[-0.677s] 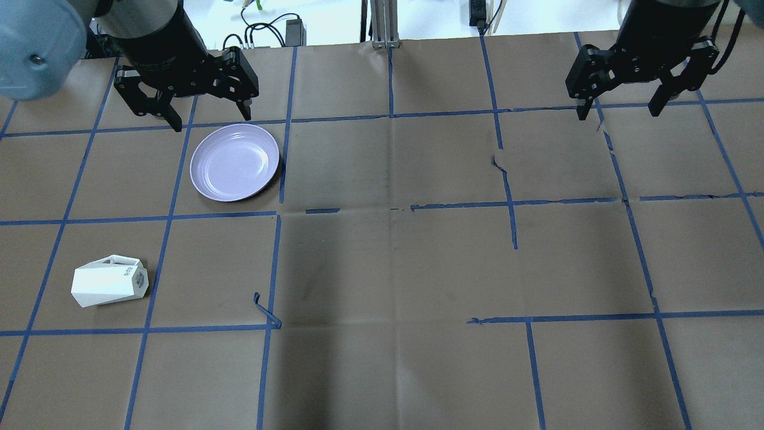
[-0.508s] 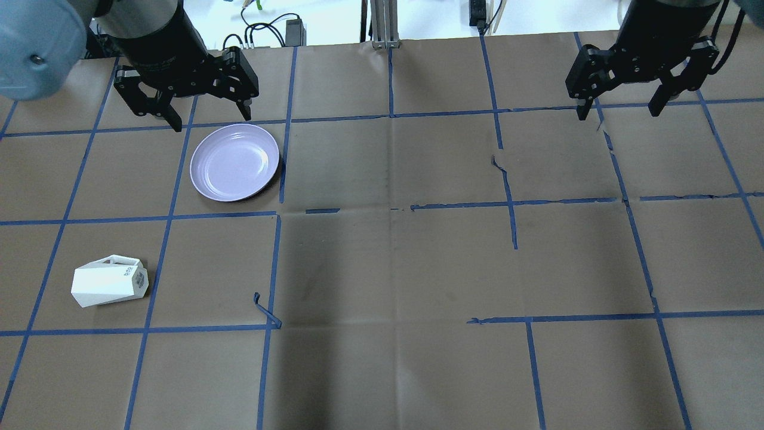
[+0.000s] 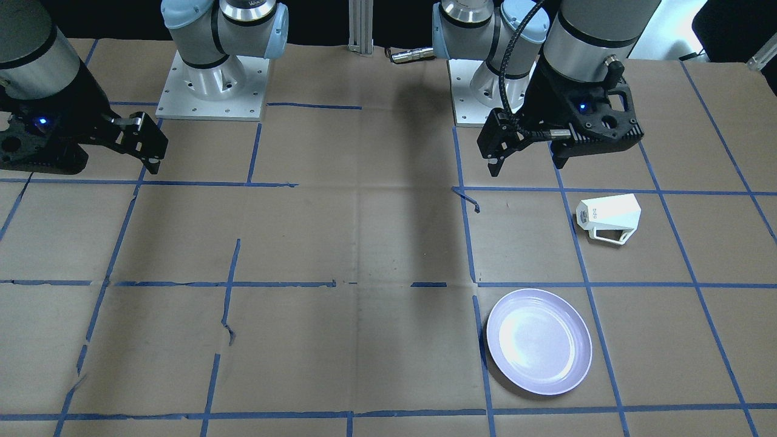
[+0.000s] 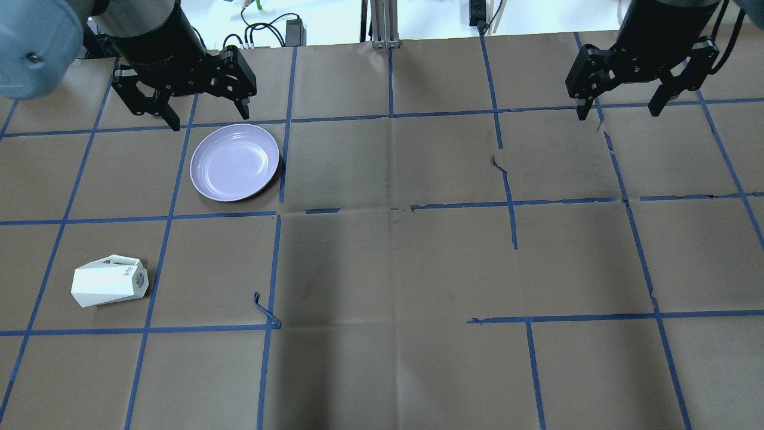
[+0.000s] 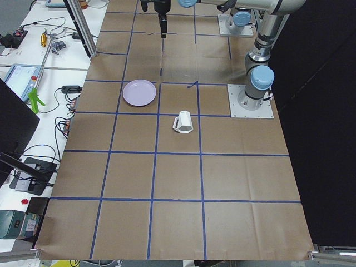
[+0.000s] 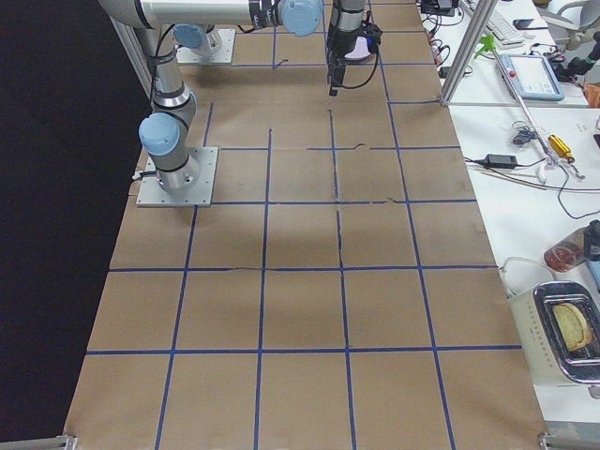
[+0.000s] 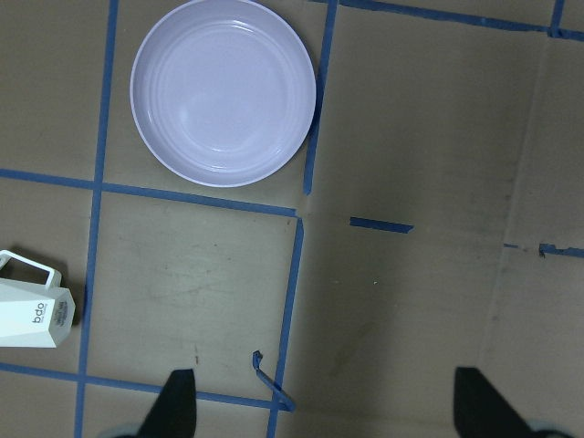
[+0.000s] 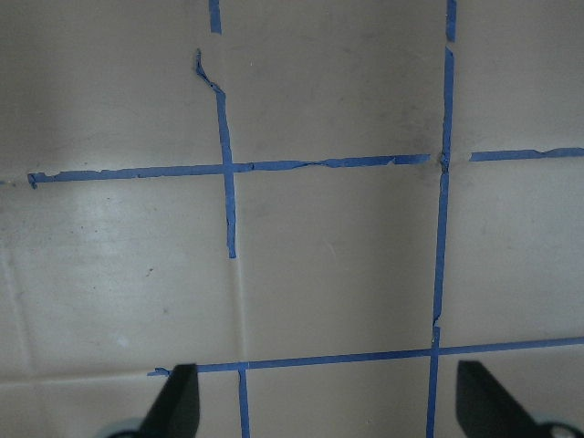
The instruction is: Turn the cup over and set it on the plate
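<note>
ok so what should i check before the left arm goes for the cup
1. Left hand open and empty: ok
2. Cup upright: not ok, it lies on its side
3. Cup free to grasp, apart from the plate: ok
4. Plate bare, ready to receive: ok
5. Right hand open and far from the cup: ok
6. Cup's inside empty: cannot tell, too small
</note>
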`<act>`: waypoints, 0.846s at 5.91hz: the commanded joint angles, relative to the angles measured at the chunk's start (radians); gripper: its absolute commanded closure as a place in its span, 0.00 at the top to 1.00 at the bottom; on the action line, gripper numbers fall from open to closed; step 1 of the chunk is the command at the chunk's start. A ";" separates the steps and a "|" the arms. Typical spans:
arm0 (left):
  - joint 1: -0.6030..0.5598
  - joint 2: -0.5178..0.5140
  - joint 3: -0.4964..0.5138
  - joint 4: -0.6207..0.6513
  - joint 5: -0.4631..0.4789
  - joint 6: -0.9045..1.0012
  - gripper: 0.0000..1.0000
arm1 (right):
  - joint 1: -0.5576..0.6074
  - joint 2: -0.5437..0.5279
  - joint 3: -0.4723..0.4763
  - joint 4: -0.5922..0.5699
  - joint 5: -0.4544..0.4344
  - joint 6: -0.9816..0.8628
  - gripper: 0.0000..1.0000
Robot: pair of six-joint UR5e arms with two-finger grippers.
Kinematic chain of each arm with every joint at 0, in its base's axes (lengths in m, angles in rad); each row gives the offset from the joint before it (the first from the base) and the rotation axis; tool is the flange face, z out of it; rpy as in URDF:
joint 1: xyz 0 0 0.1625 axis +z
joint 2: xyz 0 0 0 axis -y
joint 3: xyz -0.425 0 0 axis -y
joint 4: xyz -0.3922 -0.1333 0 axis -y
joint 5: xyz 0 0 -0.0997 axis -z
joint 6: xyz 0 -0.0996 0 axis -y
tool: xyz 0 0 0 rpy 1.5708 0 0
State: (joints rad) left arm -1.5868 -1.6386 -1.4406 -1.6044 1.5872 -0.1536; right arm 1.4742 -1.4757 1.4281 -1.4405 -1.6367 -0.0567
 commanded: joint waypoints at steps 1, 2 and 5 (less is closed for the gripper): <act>0.139 0.049 -0.026 -0.020 0.005 0.194 0.99 | 0.000 0.000 0.000 0.000 0.000 0.000 1.00; 0.295 0.081 -0.050 -0.049 0.007 0.417 0.99 | 0.000 0.000 0.000 -0.001 0.000 0.000 1.00; 0.754 0.077 -0.095 -0.052 -0.001 1.023 0.99 | 0.000 0.000 0.000 0.000 0.000 0.000 1.00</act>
State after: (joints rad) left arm -0.9699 -1.5541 -1.5223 -1.6569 1.5905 0.6952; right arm 1.4742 -1.4757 1.4282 -1.4412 -1.6367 -0.0568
